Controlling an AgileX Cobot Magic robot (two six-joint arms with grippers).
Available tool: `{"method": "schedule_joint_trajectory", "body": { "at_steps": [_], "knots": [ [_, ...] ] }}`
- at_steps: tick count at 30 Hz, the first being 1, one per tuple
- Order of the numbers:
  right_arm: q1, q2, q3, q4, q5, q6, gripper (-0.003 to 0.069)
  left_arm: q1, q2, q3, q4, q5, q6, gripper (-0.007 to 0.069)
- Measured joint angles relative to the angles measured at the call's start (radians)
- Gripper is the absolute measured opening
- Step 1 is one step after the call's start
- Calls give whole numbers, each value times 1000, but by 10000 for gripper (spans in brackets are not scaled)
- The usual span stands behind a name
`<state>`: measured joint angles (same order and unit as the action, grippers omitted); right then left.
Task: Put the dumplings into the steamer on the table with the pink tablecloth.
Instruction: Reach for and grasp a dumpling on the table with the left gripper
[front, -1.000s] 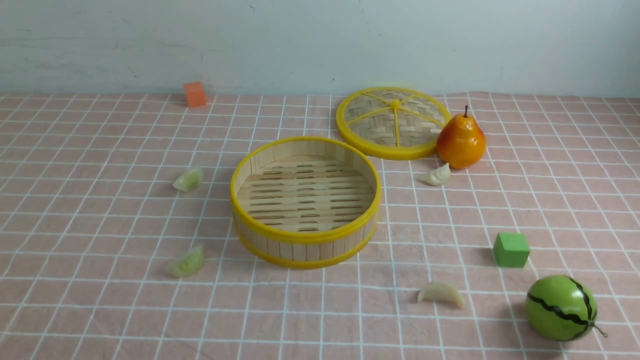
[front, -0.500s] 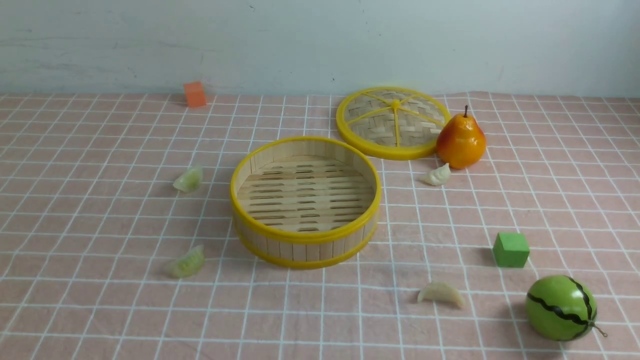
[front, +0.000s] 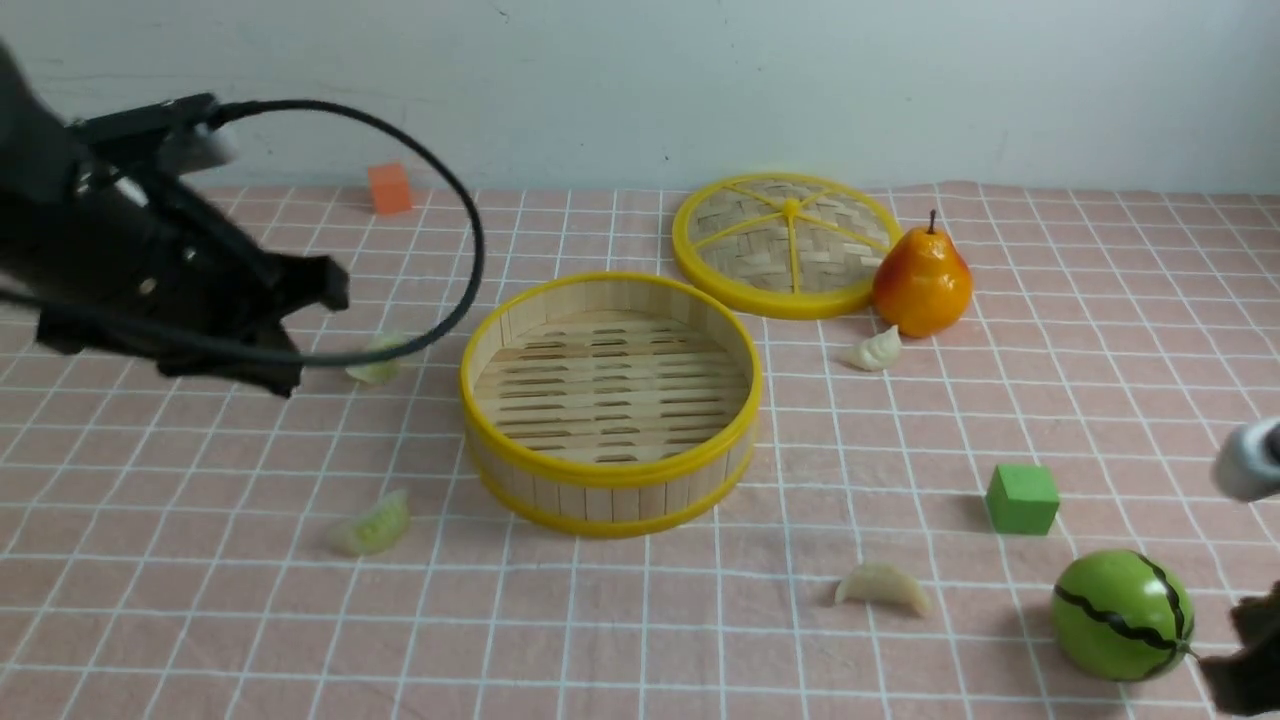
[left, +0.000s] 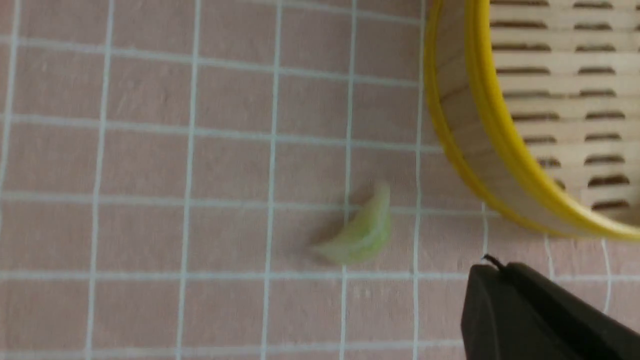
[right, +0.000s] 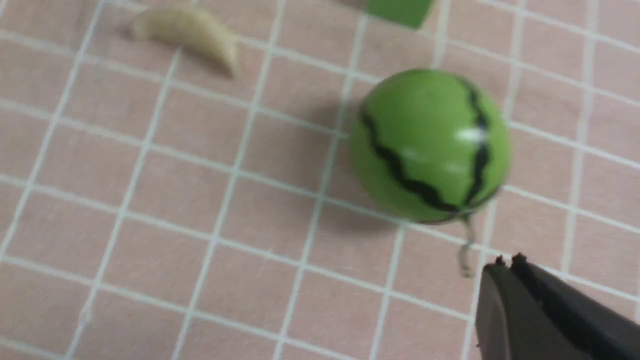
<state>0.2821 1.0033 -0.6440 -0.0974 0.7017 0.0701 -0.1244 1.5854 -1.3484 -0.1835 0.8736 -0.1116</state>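
A pale, bare wall (front: 640, 80) backs the table (front: 1100, 400), which is covered by the pink tablecloth (front: 200, 620) with thin white lines forming a grid of squares. Near the middle stands the steamer (front: 600, 497), upright, with yellow rims, a slatted wall and a slotted floor. All four dumplings lie on the cloth outside it.

The far green dumpling (front: 372, 372) is to its left, partly behind a looping black cable (front: 470, 240). The near green dumpling (front: 372, 524) lies left of the steamer's front wall. The far cream dumpling (front: 873, 351) lies to the right, just beside the foot of an orange-yellow pear (front: 922, 280). The near cream dumpling (front: 883, 586) lies front right, well apart from the steamer.

Behind the steamer, the woven lid (front: 787, 245) lies flat, with the pear at its right edge. A green cube (front: 1022, 498) sits right of the steamer. A toy watermelon (front: 1122, 615), green with black stripes, sits nearer and further right. A small orange cube (front: 389, 188) sits far back on the left, near the wall.

The left gripper (left: 495, 275) hangs above the cloth left of the steamer, over the area of the near green dumpling. Its dark fingertips are pressed together and hold nothing. Its wrist view shows one of the green dumplings near them, close to the steamer's wall.

The right gripper (right: 507, 265) enters at the front right edge, just beside the watermelon. Its two tips are closed against each other and empty.
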Motion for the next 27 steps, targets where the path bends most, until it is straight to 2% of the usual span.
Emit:
{"method": "schedule_joint_trajectory", "body": {
  "at_steps": [4,6,10,12,13,14,15,16,18,19,20,21,22,23,27],
  "knots": [
    [13,81,-11,132,-7,-161,-2,0,205,-254,26,31,7,-13],
    [13,94,-11,157,-10,-193,-2,0,249,-309,38,35,9,-13],
    [13,126,-11,239,-54,-291,-2,0,477,-573,114,95,12,1],
    [13,128,-11,254,-76,-302,-2,0,596,-691,149,168,13,55],
    [13,128,-11,254,-76,-303,-2,0,606,-703,153,176,13,55],
    [13,128,-11,257,-88,-306,-2,0,675,-785,172,233,13,108],
    [13,128,-11,258,-88,-306,-2,0,684,-807,177,248,13,125],
    [13,128,-11,260,-90,-307,-2,0,751,-883,193,299,13,203],
    [13,128,-11,261,-98,-309,-2,0,822,-985,217,344,13,304],
    [13,128,-11,261,-100,-309,-2,0,828,-999,221,347,13,322],
    [13,128,-11,263,-110,-309,-2,0,863,-1039,232,348,13,386],
    [13,128,-11,263,-110,-309,-2,0,866,-1043,233,345,13,386],
    [13,128,-11,263,-115,-309,-2,0,890,-1063,240,336,20,434],
    [13,128,-11,263,-116,-309,-2,0,903,-1066,242,335,25,444],
    [13,128,-11,264,-121,-309,-2,0,941,-1067,245,338,49,418]
  ]
}}
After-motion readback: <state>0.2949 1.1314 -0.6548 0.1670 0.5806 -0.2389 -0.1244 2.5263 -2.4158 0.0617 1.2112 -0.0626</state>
